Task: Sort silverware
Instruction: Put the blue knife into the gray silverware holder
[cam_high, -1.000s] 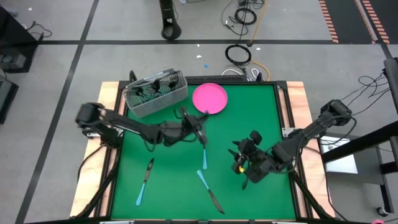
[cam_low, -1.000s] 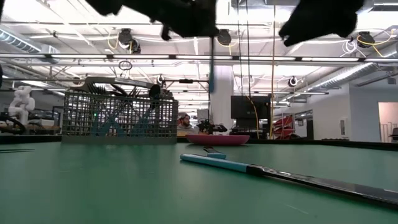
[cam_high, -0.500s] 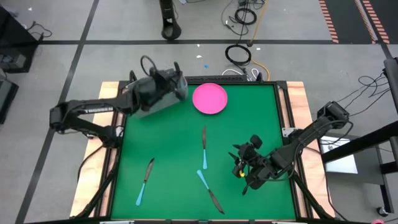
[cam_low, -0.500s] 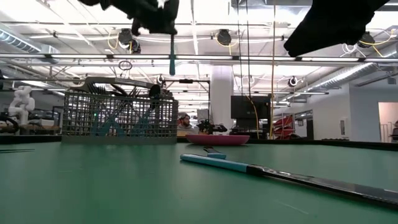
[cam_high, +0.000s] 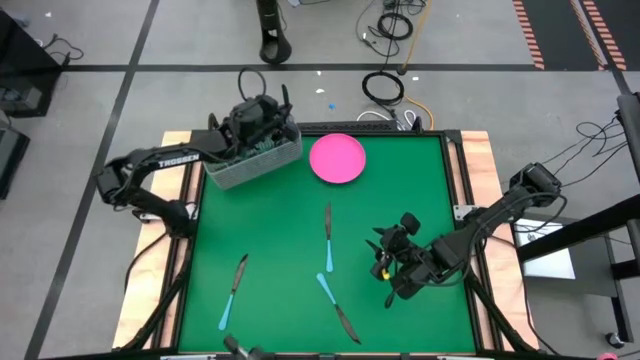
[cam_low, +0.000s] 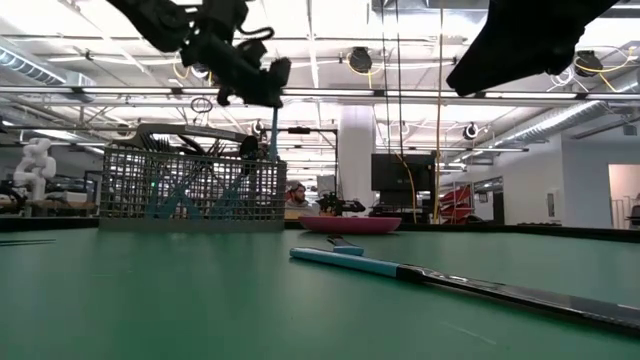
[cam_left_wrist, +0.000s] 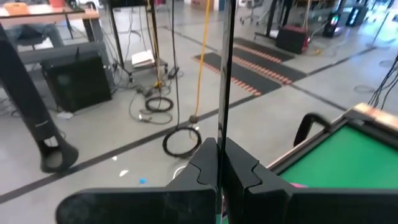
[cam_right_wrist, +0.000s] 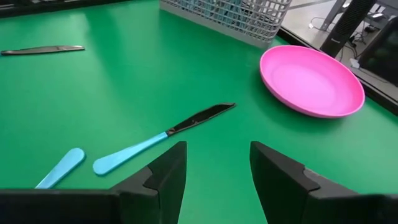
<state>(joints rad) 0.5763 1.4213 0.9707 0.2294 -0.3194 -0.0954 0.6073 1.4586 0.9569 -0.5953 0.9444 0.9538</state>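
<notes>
Left pincer (cam_high: 262, 118) clamped on one utensil (cam_low: 273, 125), hanging above the mesh basket (cam_high: 250, 160).
Three blue-handled knives (cam_high: 327, 240) lie on the green bench (cam_high: 280, 250); pink plate (cam_high: 337, 159) beside basket; right pincer (cam_high: 385, 262) hovers, fingers apart.

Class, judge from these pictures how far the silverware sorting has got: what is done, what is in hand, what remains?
Done: several blue-handled pieces already stand in the wire basket.
In hand: the left claw, shut on a thin utensil, hangs over that basket.
Left: three knives on the green mat, one in the middle, one toward the left arm's side, one near the front edge.
The right claw is open and empty.
</notes>
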